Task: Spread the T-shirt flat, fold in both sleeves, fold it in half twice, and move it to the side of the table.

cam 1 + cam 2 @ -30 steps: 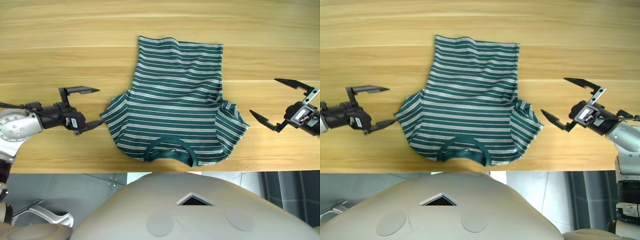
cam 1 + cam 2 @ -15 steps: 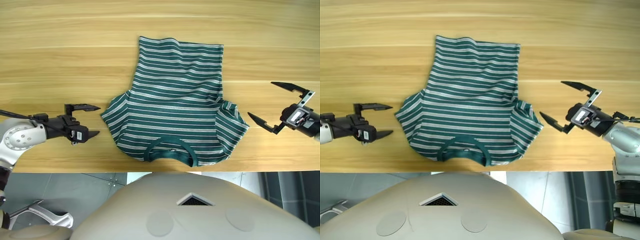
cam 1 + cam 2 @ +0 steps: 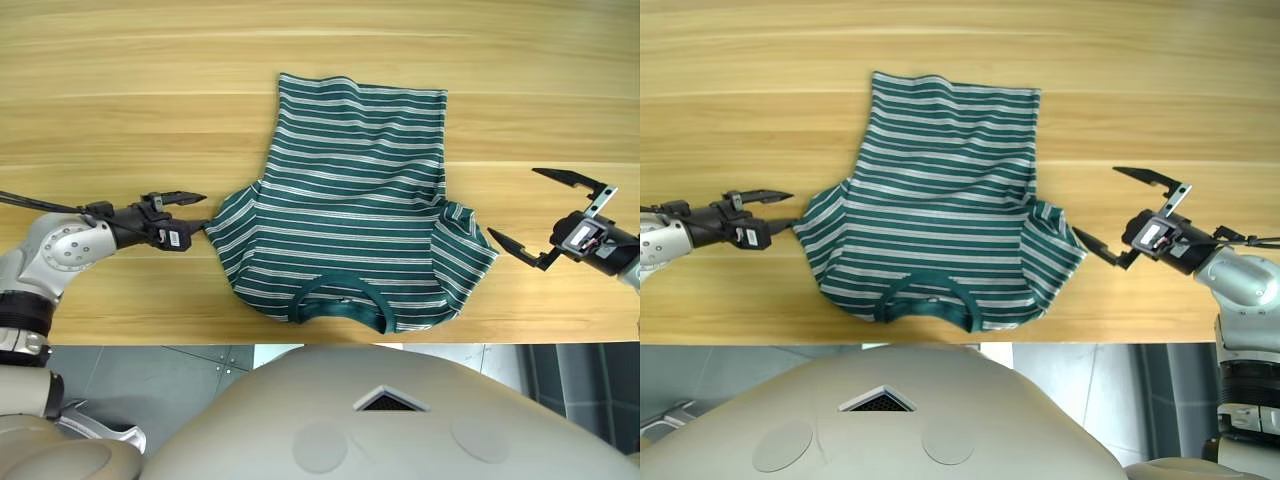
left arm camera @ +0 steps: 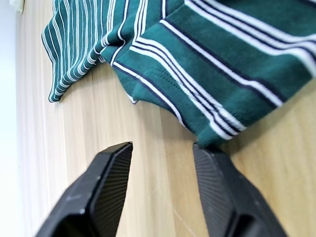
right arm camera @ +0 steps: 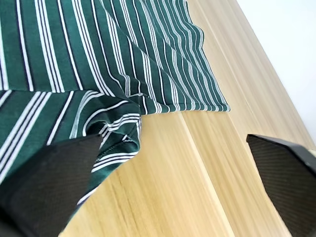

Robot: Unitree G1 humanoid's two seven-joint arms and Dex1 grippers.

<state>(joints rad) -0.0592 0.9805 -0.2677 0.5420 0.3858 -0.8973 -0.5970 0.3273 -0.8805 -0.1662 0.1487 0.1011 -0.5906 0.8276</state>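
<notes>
Moving in since a moment ago, the left gripper (image 3: 198,210) now has its tips at the left sleeve (image 3: 228,215) of the T-shirt (image 3: 350,210), with the jaws narrower but apart, grasping nothing. The right gripper (image 3: 512,202) came nearer to the right sleeve (image 3: 465,240), spread wide. The T-shirt lies unmoved on the surface (image 3: 120,90).
</notes>
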